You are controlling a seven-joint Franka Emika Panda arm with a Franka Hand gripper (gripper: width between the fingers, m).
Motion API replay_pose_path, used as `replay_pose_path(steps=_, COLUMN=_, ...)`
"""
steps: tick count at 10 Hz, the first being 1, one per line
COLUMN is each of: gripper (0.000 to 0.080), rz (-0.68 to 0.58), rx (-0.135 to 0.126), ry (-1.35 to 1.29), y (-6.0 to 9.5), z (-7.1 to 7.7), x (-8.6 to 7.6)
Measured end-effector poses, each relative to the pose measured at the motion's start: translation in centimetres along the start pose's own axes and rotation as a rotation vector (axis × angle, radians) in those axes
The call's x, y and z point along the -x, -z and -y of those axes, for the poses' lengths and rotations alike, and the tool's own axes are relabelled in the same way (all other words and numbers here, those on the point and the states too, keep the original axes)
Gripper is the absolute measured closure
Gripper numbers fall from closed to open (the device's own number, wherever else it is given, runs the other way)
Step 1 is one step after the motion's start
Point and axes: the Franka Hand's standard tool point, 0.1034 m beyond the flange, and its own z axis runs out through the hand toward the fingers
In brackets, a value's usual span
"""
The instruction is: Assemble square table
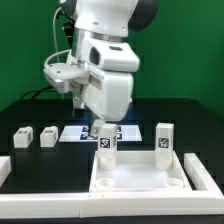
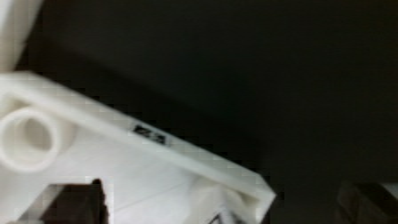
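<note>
The square table slab (image 1: pixel 138 172) lies at the front, white with a raised rim. Two white tagged legs stand upright at its far corners, one on the exterior view's left (image 1: pixel 105 141) and one on its right (image 1: pixel 164 139). Two loose legs (image 1: pixel 22 135) (image 1: pixel 48 136) lie on the black table at the left. My gripper (image 1: pixel 102 124) hangs just above the left upright leg, largely hidden by the arm. In the wrist view the slab's corner with a round socket (image 2: pixel 29 140) lies at the lower left. My gripper (image 2: pixel 228 210) is open, its dark fingers (image 2: pixel 71 205) wide apart around a white tagged part.
The marker board (image 1: pixel 76 132) lies flat behind the slab, partly under the arm. Long white border rails lie at the left (image 1: pixel 5 168) and right (image 1: pixel 205 172) of the slab. A green wall stands behind the table.
</note>
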Motion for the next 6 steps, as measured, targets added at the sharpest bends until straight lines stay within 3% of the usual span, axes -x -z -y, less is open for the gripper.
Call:
replay_pose_path(steps=2, gripper=0.015, rz=-0.011, rx=-0.056, ry=-0.246, y=-1.2, z=2.5, x=0.4)
replay_pose_path(steps=3, gripper=0.015, rz=-0.008, rx=-0.1, ry=-0.361, y=-1.8, z=3.4, x=0.4)
replay_pose_path(steps=6, gripper=0.015, rz=-0.016, rx=-0.102, ry=-0.571, y=-1.8, z=3.1, x=-0.1)
